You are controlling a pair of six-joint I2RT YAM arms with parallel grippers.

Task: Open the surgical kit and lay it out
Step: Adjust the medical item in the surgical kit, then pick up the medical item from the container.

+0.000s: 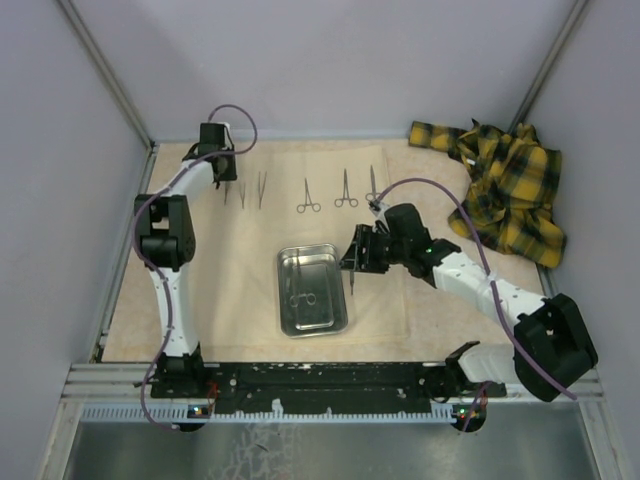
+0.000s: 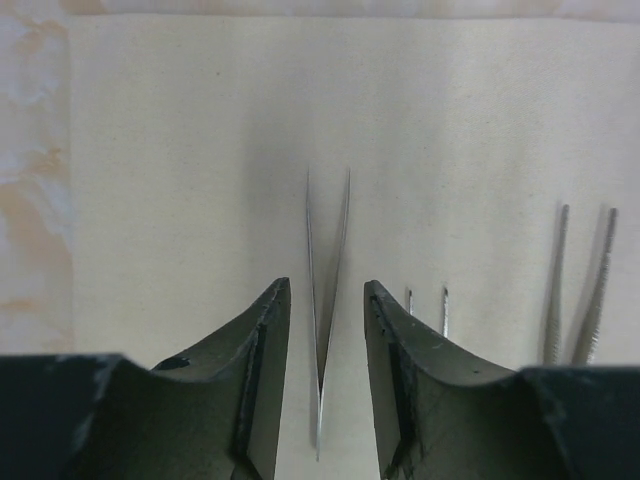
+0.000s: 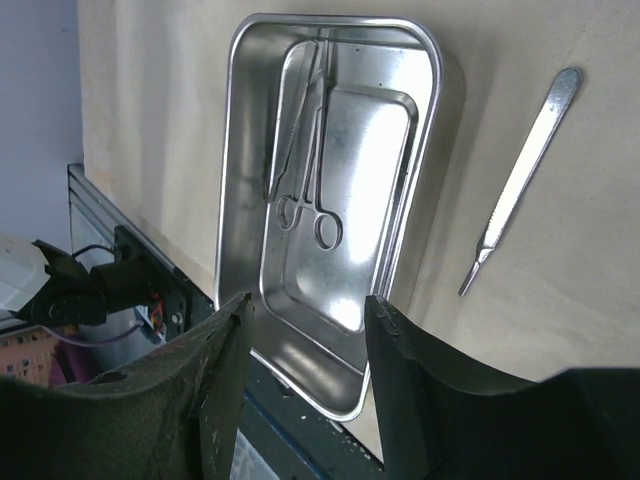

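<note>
The steel tray (image 1: 325,270) sits on the beige cloth wrap (image 1: 220,290), with ring-handled forceps (image 3: 305,170) inside it and a flat scalpel handle (image 3: 520,180) on the cloth just beside its right rim. Beyond the tray, at the left end of the row of instruments (image 1: 308,195), the left gripper (image 2: 326,290) has its fingers parted either side of flat-lying tweezers (image 2: 320,420), clear of both. The right gripper (image 3: 308,305) hovers just right of the tray, fingers moderately apart, holding nothing.

You log: wrap (image 1: 230,270) pale beige, unpatterned; tray (image 1: 322,268) mirror-bright silver; forceps (image 1: 308,197) dull silver-grey; cloth (image 1: 510,190) yellow-and-black plaid; walls (image 1: 350,60) around you flat pale lilac-grey.
</note>
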